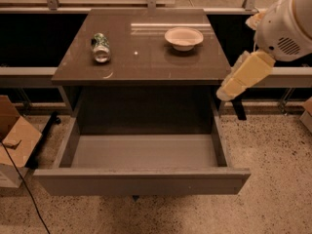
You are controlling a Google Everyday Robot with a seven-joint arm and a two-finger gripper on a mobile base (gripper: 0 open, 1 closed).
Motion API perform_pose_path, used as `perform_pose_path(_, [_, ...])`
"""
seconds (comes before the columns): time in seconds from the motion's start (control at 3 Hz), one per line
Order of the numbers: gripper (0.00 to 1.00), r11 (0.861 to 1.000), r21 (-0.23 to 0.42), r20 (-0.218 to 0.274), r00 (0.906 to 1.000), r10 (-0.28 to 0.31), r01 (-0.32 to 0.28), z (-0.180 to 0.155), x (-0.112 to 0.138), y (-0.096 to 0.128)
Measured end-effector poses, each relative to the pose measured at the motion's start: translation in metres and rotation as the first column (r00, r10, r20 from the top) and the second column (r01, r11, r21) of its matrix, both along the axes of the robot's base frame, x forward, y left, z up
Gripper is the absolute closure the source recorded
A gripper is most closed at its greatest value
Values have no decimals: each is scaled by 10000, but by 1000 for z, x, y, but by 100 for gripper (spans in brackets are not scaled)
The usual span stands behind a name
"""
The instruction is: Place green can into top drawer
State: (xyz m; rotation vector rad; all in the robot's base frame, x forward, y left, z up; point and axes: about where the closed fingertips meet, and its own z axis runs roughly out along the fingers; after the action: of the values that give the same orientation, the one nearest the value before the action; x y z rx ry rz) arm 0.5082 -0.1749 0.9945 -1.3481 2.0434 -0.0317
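The green can [101,48] lies on its side at the back left of the dark cabinet top [141,65], one silver end facing me. The top drawer [144,152] is pulled wide open below the cabinet top, and its light grey floor is bare. My arm comes in from the upper right as a white joint and a cream finger. My open gripper [227,90] has that finger beside the cabinet's right front corner. It is far to the right of the can, out to the right of the cabinet top, and holds nothing that shows.
A white bowl [184,37] stands on the back right of the cabinet top. A cardboard box [14,140] and a black cable [24,191] are on the speckled floor at the left. A dark shelf and a window rail run behind the cabinet.
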Motion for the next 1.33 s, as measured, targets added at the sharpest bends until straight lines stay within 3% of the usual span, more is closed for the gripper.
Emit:
perform_pose_path(0.67, [0, 9925, 984, -38, 9973, 737, -730, -9, 46, 43])
perform_pose_path(1.33, [0, 9854, 1035, -416, 9892, 1404, -1355, -26, 78, 84])
